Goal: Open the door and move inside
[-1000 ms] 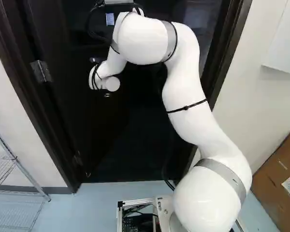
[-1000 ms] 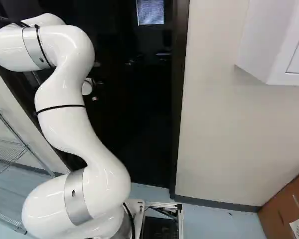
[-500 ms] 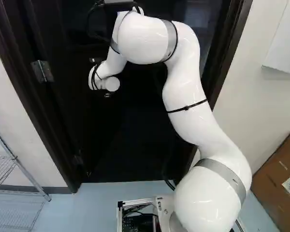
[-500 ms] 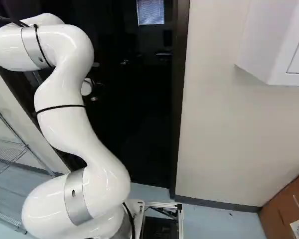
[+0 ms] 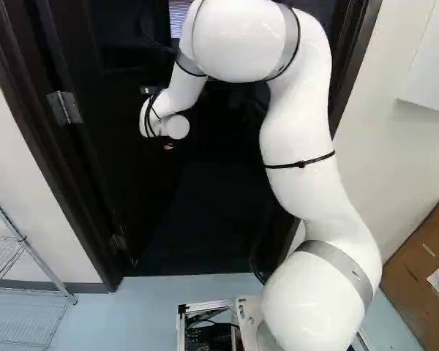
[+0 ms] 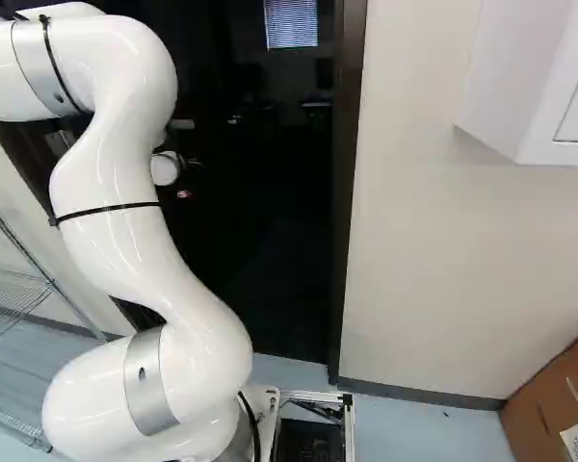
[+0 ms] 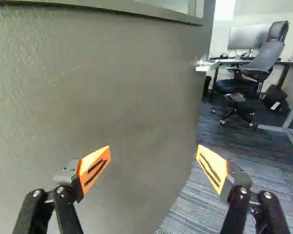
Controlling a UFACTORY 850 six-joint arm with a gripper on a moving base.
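grey door [image 7: 112,97] ajar, free edge [image 7: 197,97], carpeted floor [image 7: 268,161] beyond

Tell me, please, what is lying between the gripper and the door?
Nothing shows there: in the wrist view, the stretch between the open gripper and the door looks bare. How deep that stretch is, I cannot tell.

Wire rack [image 5: 47,270] at left of left base view, carton [image 5: 423,284] at right. Cabinet [image 6: 520,96] on wall [image 6: 433,221]. Wrist view: chair [image 7: 266,56] by desk's [image 7: 289,63] near edge, monitor [image 7: 245,38] toward back edge.
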